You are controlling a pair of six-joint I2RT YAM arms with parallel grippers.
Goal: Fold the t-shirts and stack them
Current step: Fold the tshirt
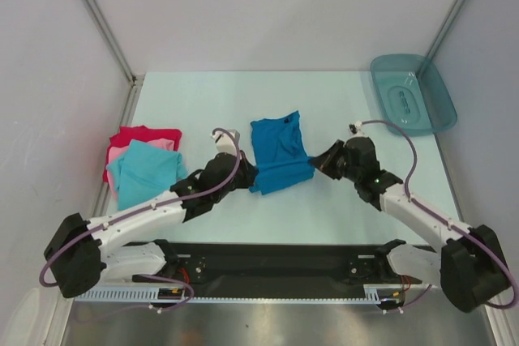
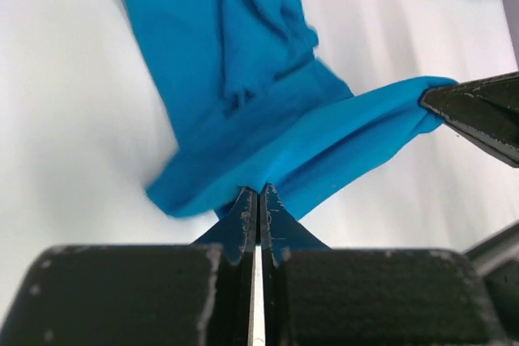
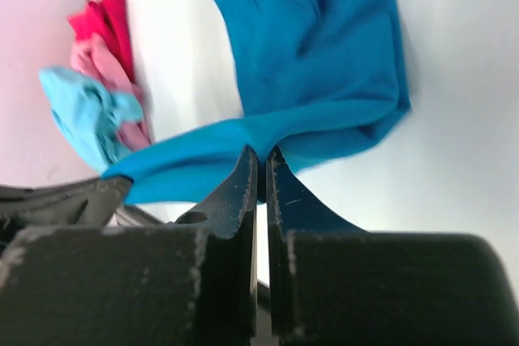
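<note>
While the turquoise t-shirt [image 1: 144,169] tops the pink t-shirt [image 1: 120,155] and red t-shirt [image 1: 152,133] at the desk's [image 1: 332,111] left, the left end effector [image 1: 250,174] is clamped on the blue t-shirt's [image 1: 278,151] near-left corner mid-desk; the right end effector [image 1: 315,160] pinches its near-right corner.

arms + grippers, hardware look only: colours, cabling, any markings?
Both the left arm and right arm have white links with black joint housings. A purple cable loops along each. The left gripper and right gripper are black, with flat tapered fingers, scuffed. A green light shows on the right wrist.
</note>
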